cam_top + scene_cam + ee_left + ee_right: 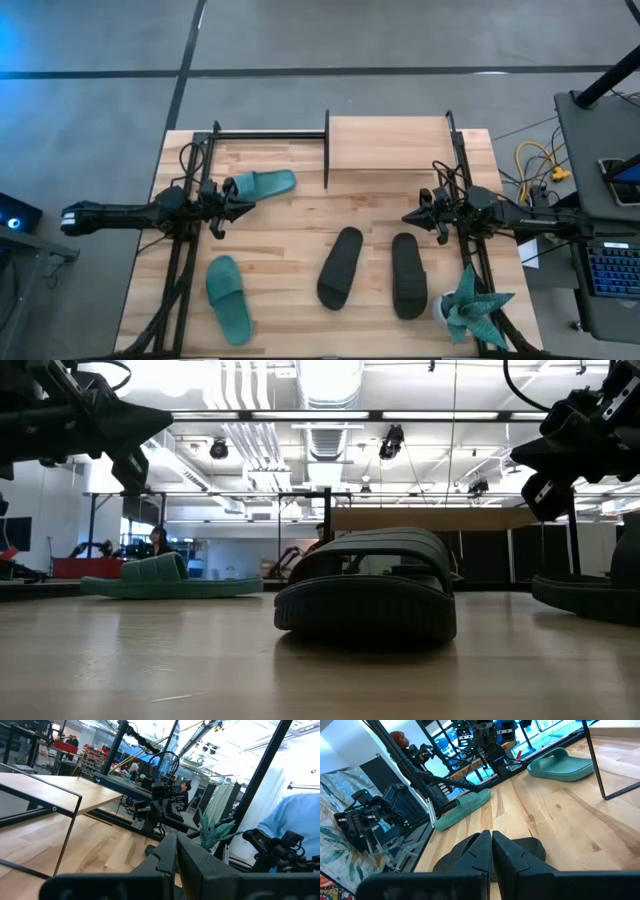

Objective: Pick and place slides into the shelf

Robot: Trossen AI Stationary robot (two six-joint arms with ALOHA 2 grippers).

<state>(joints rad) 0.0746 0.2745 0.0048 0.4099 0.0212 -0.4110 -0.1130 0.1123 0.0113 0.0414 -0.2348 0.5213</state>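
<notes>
Pincers both fully closed and empty: left pincer [243, 208] beside teal slide [262, 184], right pincer [408, 217] above black slides [340, 266].

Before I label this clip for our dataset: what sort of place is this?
Probably a robotics lab or workshop: a wooden table fitted with two robot arms, exposed ceiling ducts overhead, and further robot rigs and benches in the open hall beyond.
</notes>
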